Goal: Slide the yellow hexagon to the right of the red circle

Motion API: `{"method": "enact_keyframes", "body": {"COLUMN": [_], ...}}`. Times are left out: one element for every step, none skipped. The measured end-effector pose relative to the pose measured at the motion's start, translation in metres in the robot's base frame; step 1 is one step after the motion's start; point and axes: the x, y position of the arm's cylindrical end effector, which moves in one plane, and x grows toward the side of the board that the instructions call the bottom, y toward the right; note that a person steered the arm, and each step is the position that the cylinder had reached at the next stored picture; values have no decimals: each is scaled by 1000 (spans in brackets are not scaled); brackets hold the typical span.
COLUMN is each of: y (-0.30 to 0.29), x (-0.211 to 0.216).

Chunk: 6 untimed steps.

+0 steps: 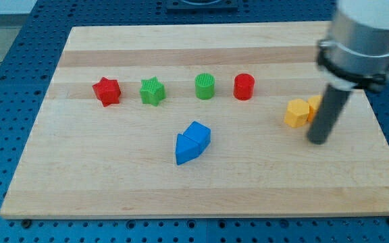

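Resting on pale grained wood, my tip sits just right of the faceted yellow hexagon; it holds nothing.

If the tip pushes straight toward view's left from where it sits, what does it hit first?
Likely the yellow hexagon: my tip sits just right of it, slightly lower in view, so it may only clip it. Depth is unclear.

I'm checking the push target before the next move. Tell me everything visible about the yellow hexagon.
The yellow hexagon is a small, matte, plastic-looking block with a flat top, lying flat on the wooden board toward the view's right, well right of the red circle. A second yellow block sits against its right side, partly hidden by the rod. My tip rests just below and right of it, apparently not touching.
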Motion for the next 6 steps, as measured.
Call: {"method": "enact_keyframes", "body": {"y": [-2,-12,-29,-52,-64,-62], "x": [-16,-16,-16,-32,-49,-51]}}
